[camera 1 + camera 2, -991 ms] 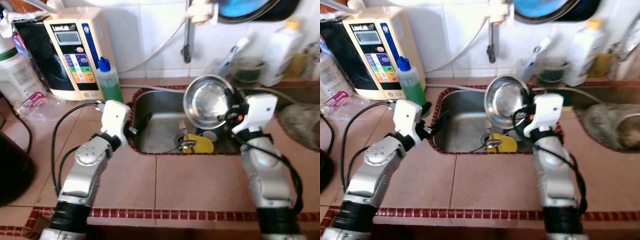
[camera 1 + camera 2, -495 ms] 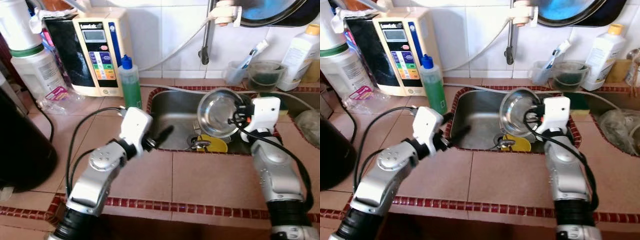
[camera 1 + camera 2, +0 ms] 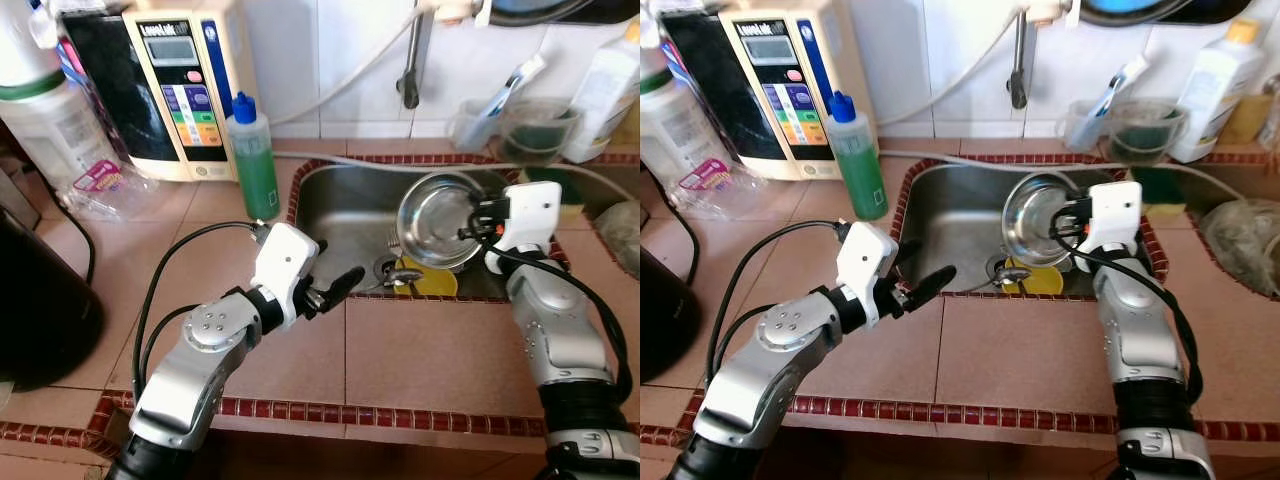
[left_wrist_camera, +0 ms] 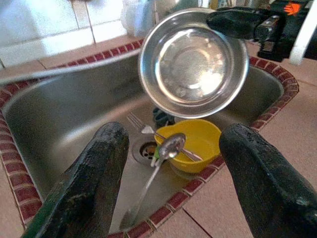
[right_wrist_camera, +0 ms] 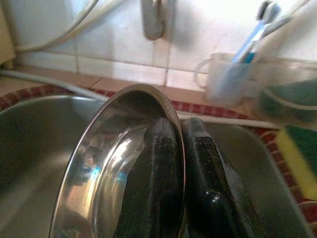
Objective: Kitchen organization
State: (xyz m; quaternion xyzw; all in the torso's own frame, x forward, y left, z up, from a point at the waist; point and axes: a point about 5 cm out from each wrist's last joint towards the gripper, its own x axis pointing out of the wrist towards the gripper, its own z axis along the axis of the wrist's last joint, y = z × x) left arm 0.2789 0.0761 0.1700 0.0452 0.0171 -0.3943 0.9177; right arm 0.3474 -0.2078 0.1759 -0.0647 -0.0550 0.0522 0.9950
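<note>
A shiny steel bowl point(image 3: 436, 218) hangs tilted over the right part of the sink point(image 3: 340, 205). My right gripper point(image 5: 181, 148) is shut on the bowl's rim, one finger inside and one outside. Below it a yellow bowl point(image 4: 198, 141) sits by the drain with a spoon point(image 4: 168, 148) resting on it and a fork point(image 4: 136, 121) beside it. Over the sink's front rim, my left gripper point(image 3: 338, 285) is open and holds nothing, its fingers pointing toward the yellow bowl.
A green soap bottle point(image 3: 252, 155) and a beige water appliance point(image 3: 180, 90) stand left of the sink. Behind the sink are the tap point(image 3: 410, 60), a cup with a toothbrush point(image 3: 480, 118), a green tub point(image 3: 530, 130) and a white bottle point(image 3: 605, 90). A black vessel point(image 3: 40, 300) is far left.
The camera has shifted. My left gripper has moved from the sink's left edge to its front rim, reaching rightward. The right gripper still holds the steel bowl over the sink.
</note>
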